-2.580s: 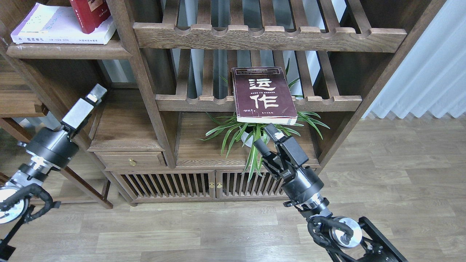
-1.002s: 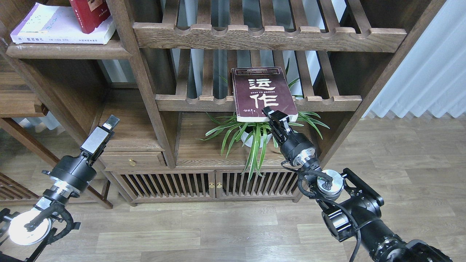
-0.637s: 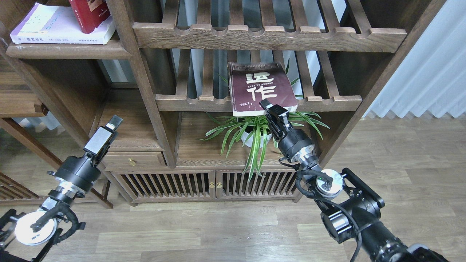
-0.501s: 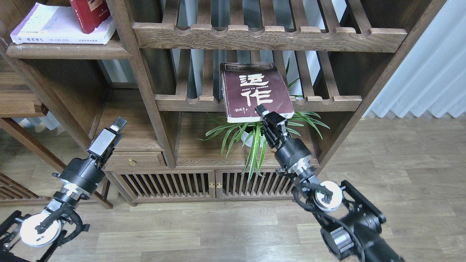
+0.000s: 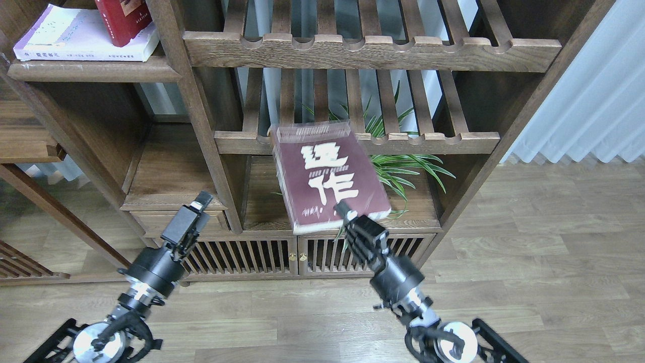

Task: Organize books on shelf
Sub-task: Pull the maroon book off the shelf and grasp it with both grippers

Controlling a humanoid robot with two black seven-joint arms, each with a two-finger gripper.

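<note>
Head view: on the flat dark-brown wooden shelf [image 5: 95, 71] at upper left, a pale white-lavender paperback [image 5: 75, 35] lies flat with a bright red paperback [image 5: 121, 17] on top of it. The right hand [image 5: 346, 214] pinches the near edge of the dark maroon paperback with big white characters [image 5: 330, 174], held in the air before the slatted rack [image 5: 428, 142], cover up, long axis running away from the camera, slightly blurred. A green spider plant [image 5: 403, 169] sits just behind. The left hand [image 5: 194, 214] hangs low, seemingly closed and empty.

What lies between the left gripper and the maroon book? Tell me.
In the head view, one thing: the shelf unit's upright wooden post. It stands between the left gripper and the maroon book, held by the right gripper.
</note>
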